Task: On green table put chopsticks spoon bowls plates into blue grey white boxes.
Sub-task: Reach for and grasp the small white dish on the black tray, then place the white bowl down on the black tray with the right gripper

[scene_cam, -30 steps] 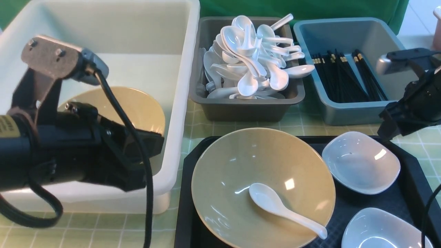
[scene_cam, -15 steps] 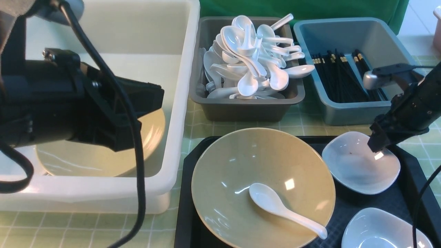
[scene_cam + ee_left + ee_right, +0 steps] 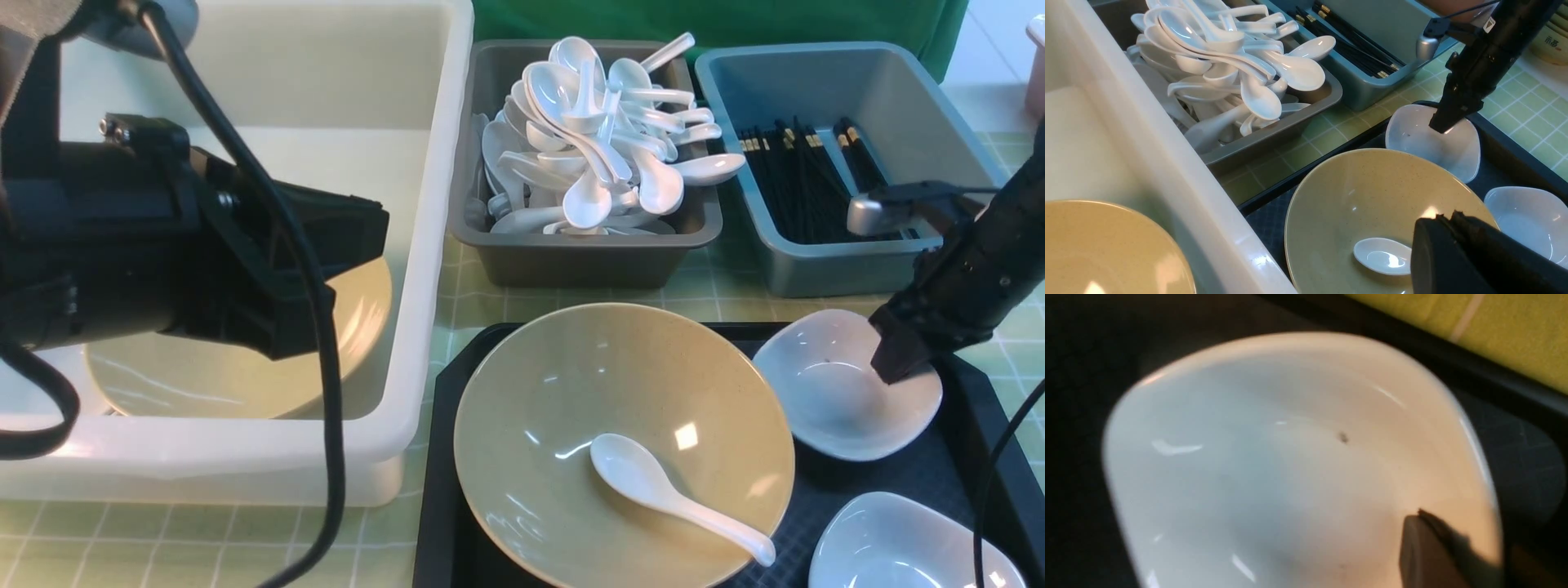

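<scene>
Right gripper [image 3: 894,371] is closing on the small glossy white rounded-square dish [image 3: 816,400] at its rim, near the black tray [image 3: 939,482] edge; left gripper [image 3: 1443,216], pressed together, hangs over the translucent white tub [image 3: 433,245].

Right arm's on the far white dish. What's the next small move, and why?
Probably a short straight lift. The right gripper appears to be closing on the right rim of the white dish, one finger inside the rim, while the dish sits on the black tray. Lifting slightly would test the hold.
</scene>
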You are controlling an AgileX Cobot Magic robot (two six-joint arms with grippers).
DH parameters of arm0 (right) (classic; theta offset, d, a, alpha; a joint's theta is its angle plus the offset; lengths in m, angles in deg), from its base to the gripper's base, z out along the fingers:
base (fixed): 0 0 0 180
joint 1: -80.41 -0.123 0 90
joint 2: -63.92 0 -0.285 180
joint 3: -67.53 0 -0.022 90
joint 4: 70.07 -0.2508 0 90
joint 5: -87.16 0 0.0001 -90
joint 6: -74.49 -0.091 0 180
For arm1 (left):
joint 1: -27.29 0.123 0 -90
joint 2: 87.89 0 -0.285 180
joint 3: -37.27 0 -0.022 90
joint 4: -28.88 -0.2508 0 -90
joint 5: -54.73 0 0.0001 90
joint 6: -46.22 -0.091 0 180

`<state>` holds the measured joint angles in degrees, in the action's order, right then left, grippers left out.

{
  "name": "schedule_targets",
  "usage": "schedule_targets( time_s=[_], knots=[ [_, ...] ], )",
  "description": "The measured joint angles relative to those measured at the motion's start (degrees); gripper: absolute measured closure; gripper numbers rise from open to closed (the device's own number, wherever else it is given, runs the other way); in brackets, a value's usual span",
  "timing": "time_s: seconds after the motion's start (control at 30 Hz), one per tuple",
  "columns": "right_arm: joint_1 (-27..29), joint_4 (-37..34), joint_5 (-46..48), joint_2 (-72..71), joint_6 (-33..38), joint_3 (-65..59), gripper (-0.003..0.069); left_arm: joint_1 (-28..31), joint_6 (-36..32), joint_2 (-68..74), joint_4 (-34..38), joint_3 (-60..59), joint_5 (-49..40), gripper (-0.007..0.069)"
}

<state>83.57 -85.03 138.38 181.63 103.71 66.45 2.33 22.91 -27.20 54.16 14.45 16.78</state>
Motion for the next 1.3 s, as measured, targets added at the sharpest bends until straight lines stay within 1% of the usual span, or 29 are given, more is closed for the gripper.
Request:
schedule_targets(
  time_s=[0.1, 0.17, 0.27, 0.5, 0.7, 1.07, 1.2, 1.3],
  knots=[
    [0.0, -1.6, 4.4, -0.9, 1.3, 3.6, 0.0588, 0.0, -1.0, 0.0, 0.0, 0.0, 0.1, 0.0626],
    [0.0, -2.1, 7.1, -1.9, 2.2, 7.0, 0.0608, 0.0, -1.3, 0.0, 0.0, 0.0, 0.1, 0.0626],
    [0.0, -2.6, 10.6, -3.6, 2.5, 10.4, 0.0610, 0.0, -1.5, 0.0, 0.0, 0.0, 0.1, 0.0626],
    [0.0, -3.1, 13.4, -5.5, 2.5, 11.6, 0.0610, 0.0, -1.6, 0.0, -0.1, 0.0, -0.1, 0.0626],
    [0.0, -3.0, 12.4, -5.5, 2.5, 7.4, 0.0610, 0.0, -1.6, 0.0, -0.2, 0.0, -0.2, 0.0626],
    [0.0, -3.3, 4.0, -3.4, 2.5, -0.6, 0.0610, 0.0, -1.6, 0.0, -0.2, 0.0, -0.2, 0.0626],
    [0.0, -4.2, 2.6, -3.2, 2.3, -1.4, 0.0600, 0.0, -1.6, 0.0, -0.2, 0.0, -0.6, 0.0626],
    [0.0, -4.2, 1.2, -2.9, 2.2, -1.6, 0.0577, 0.0, -1.6, 0.0, -0.2, 0.0, -0.8, 0.0626]
  ],
)
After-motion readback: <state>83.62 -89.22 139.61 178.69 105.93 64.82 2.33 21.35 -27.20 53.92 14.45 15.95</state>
